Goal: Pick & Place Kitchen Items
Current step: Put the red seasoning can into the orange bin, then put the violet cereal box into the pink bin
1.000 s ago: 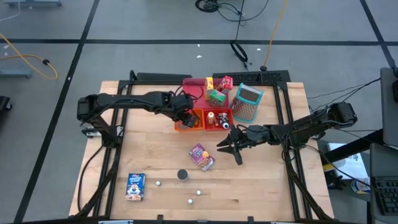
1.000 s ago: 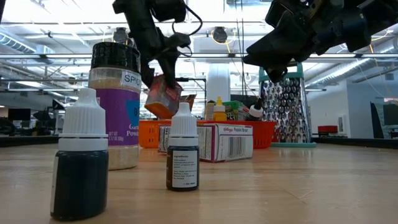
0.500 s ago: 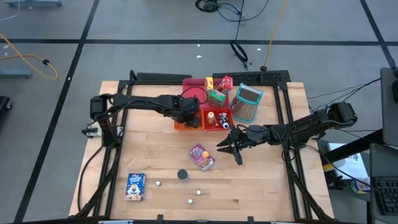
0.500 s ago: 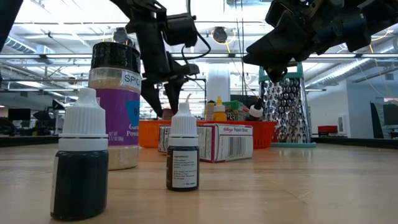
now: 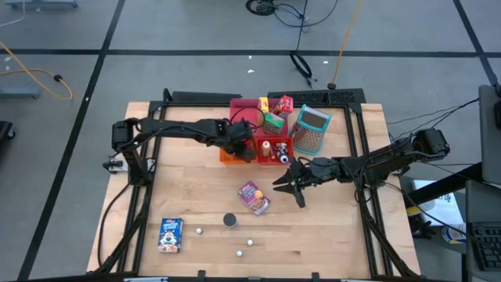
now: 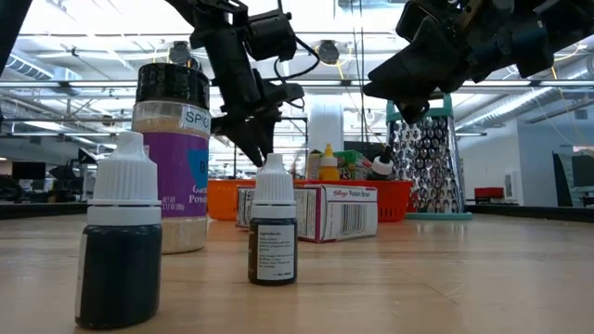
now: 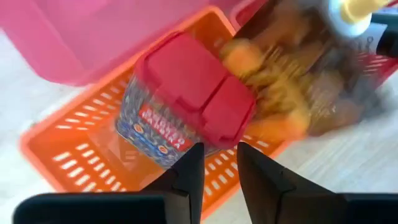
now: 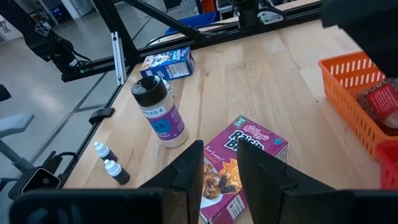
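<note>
My left gripper (image 5: 244, 148) (image 7: 219, 152) hovers open just above the orange bin (image 5: 227, 157) (image 7: 68, 162). A small jar with a red lid (image 7: 186, 106) lies on its side in that bin, below the fingers and apart from them. My right gripper (image 5: 283, 186) (image 8: 219, 149) waits open in the air, right of a purple cereal box (image 5: 254, 197) (image 8: 239, 162) lying flat on the table. A black-capped spice jar (image 5: 229, 220) (image 8: 160, 112) stands upright. A blue box (image 5: 171, 233) and small dropper bottles (image 6: 274, 223) rest near the table's near edge.
A red bin (image 5: 274, 149) holding small bottles sits right of the orange bin. Behind them lie a pink tray (image 5: 244, 110), green and red boxes (image 5: 273, 121) and a teal grater (image 5: 311, 129). Bare wood spreads across the table's left and near right.
My left gripper, holding the red-lidded jar, moved right and down over the orange bin. It opened and let go, then rose a little. The jar now lies in the bin.
</note>
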Available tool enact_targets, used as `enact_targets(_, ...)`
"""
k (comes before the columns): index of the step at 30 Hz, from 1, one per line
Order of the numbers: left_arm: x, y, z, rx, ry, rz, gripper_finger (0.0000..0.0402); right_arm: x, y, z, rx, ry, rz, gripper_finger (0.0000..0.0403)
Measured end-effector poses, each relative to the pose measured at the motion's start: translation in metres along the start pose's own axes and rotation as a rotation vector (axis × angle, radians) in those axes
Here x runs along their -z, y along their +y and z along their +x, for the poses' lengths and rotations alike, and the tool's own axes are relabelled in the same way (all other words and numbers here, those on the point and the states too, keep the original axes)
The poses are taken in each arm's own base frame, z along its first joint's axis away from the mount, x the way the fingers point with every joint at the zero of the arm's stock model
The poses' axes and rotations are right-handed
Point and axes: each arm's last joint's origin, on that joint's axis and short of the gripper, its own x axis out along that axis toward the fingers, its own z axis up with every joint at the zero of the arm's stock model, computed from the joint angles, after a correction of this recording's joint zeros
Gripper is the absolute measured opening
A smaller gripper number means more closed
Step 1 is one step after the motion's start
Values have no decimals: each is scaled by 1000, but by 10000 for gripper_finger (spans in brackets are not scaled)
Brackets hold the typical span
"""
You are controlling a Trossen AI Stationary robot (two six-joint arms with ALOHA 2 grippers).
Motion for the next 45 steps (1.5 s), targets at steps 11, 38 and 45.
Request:
enact_targets(11, 3, 3, -7, -8, 33, 19, 92, 0, 0, 0, 1, 2, 0, 89)
enact_targets(38, 51, -33, -62, -8, -71, 363, 93, 47, -11, 35, 53, 166, 266, 89)
enact_targets(45, 56, -35, -63, -11, -64, 382, 93, 47, -9, 53, 35, 192, 297, 89)
